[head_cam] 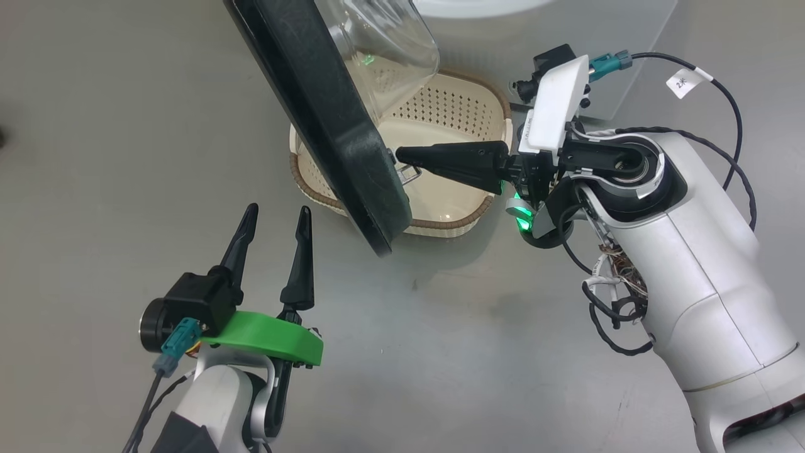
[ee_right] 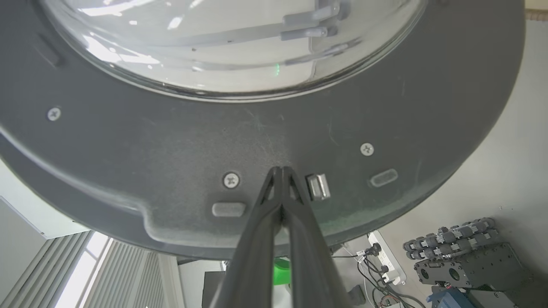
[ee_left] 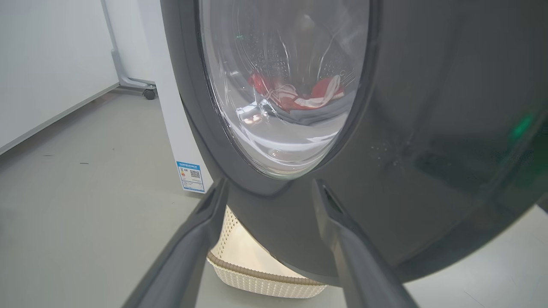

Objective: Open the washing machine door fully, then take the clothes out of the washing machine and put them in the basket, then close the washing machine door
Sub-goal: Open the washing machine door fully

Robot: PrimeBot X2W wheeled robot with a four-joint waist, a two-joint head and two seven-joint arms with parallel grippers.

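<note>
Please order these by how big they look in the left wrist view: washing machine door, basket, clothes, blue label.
1. washing machine door
2. basket, mostly hidden under the door
3. clothes, farther away behind the glass, so they look small
4. blue label

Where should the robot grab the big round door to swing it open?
Pinch the door by its thin black edge near the metal latch, coming in edge-on, one finger on each face. The edge is flat and narrow; the glass bowl bulges too wide.
</note>
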